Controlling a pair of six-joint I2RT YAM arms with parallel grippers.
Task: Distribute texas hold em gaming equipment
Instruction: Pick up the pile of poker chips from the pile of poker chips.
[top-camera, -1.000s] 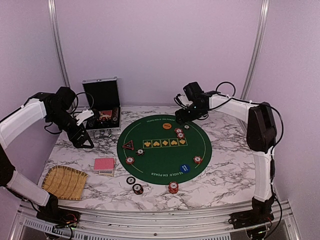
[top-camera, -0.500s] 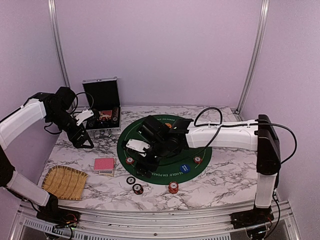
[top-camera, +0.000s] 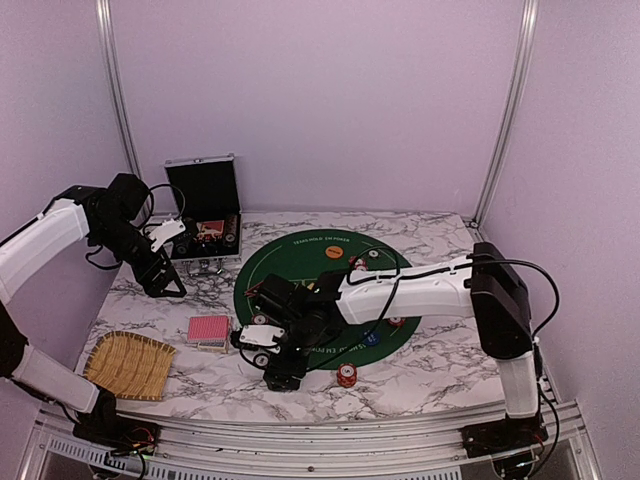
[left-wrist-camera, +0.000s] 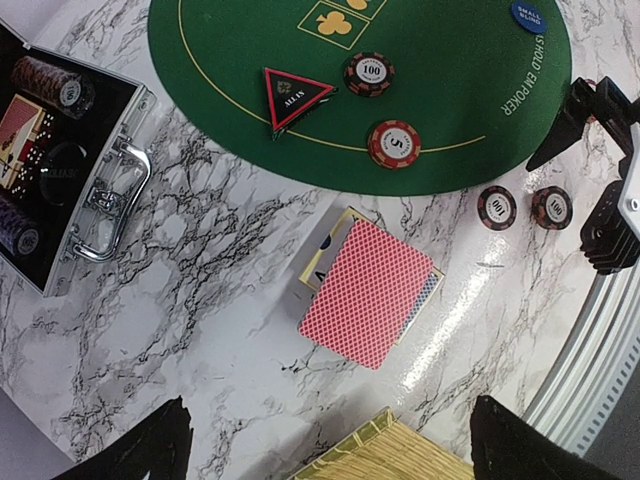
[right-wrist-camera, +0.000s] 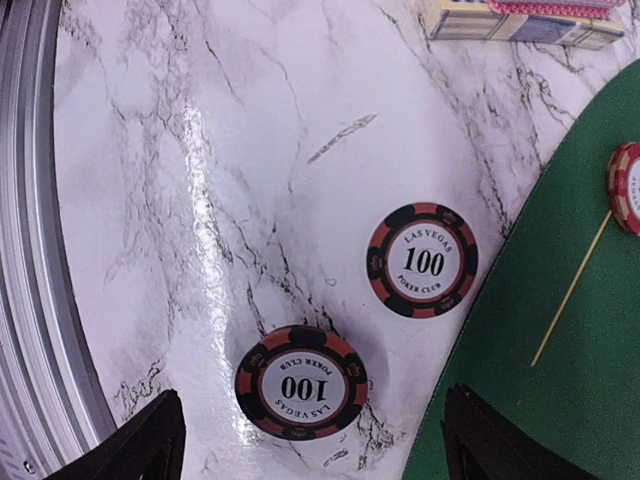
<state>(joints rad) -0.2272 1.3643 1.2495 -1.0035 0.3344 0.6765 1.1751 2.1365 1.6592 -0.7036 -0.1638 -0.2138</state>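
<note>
- The right arm (top-camera: 420, 290) is what has changed; a second ago it was folded back behind the mat (top-camera: 300, 262) near 1 o'clock; half a second ago it was over the middle of the felt; now it lies stretched right across and off the rim at 7 o'clock.
- The right gripper (right-wrist-camera: 310, 400) hangs over the two 100 chips (right-wrist-camera: 421, 260) on the marble there; its fingers (right-wrist-camera: 140, 445) are spread wide with nothing clasped; one chip lies between them, the other just beyond; I cannot tell whether the fingers touch the table (top-camera: 440, 350).
- Those chips have not shifted; from overhead the arm now hides most of them.
- The left gripper (top-camera: 168, 288) has not stirred; it still hangs in front of the case (top-camera: 205, 205), off the mat at 10 o'clock, jaws flung open and empty.
- The deck (left-wrist-camera: 370, 292) sits red back up where it was, off the mat at 8 o'clock, near the 100 chips but apart from them; the tray (top-camera: 130, 365) lies beyond it, same as before.
- The button (left-wrist-camera: 529, 15), blue, rests on the felt around 5 o'clock, now partly tucked under the arm in the overhead view.
- The red stack (top-camera: 346, 376) stands on the marble just off the rim at 6 o'clock, unmoved.
- Near 8 o'clock on the felt lie the triangle marker (left-wrist-camera: 297, 93) and a 5 chip (left-wrist-camera: 395, 144), apart from each other.
</note>
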